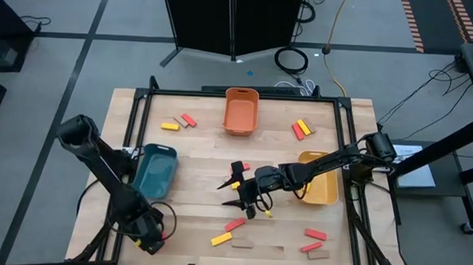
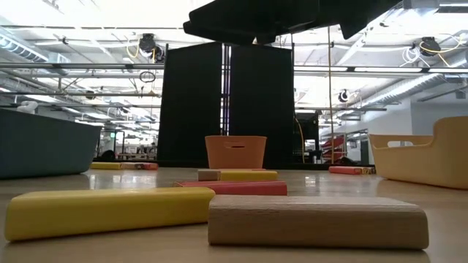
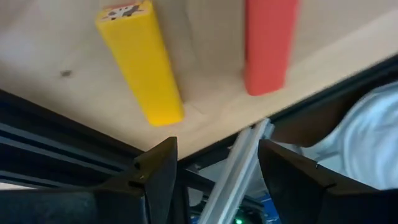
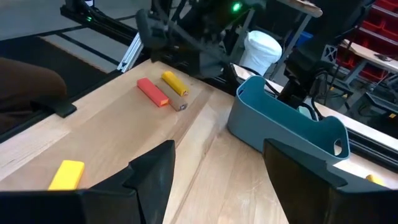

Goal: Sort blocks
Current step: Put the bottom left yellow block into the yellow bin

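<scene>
Red, yellow and tan blocks lie flat on the wooden table in small groups: near the far left (image 1: 178, 123), far right (image 1: 301, 129), near middle (image 1: 228, 233) and near right (image 1: 315, 241). My right gripper (image 1: 229, 193) reaches in from the right to the table's middle, open and empty (image 4: 217, 155). Ahead of it its wrist view shows a red, yellow and tan group (image 4: 161, 91) and one yellow block (image 4: 66, 174). My left gripper (image 1: 150, 237) moves open at the near-left corner (image 3: 217, 155), with a yellow block (image 3: 140, 62) and a red block (image 3: 267, 43) in its view.
An orange bin (image 1: 241, 111) stands at the far middle, a teal bin (image 1: 155, 170) at the left and a yellow bin (image 1: 321, 181) at the right under my right arm. A black frame (image 1: 142, 104) runs around the table. In the low view, yellow (image 2: 110, 212) and tan (image 2: 314, 219) blocks lie close.
</scene>
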Action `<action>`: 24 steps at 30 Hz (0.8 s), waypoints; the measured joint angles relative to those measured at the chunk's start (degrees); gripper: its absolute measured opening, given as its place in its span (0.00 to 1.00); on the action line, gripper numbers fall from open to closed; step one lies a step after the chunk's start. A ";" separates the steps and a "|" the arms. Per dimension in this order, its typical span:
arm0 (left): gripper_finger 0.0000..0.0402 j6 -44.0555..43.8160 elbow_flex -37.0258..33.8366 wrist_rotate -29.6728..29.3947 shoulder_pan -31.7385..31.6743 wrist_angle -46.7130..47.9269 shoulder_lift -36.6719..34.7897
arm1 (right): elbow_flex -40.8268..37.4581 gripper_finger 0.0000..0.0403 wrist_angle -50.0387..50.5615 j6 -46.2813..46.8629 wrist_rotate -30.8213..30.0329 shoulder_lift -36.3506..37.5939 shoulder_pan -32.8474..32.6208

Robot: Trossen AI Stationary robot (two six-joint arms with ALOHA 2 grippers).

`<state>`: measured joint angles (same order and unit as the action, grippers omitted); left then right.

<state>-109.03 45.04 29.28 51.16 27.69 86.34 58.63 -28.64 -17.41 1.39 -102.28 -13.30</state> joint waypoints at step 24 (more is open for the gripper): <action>0.55 9.36 -0.02 -0.18 0.00 4.56 7.59 | 0.00 0.59 1.22 1.73 -0.02 0.04 -0.02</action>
<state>-99.68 45.01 29.10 51.16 32.26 93.92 58.63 -27.42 -15.68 1.37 -102.24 -13.32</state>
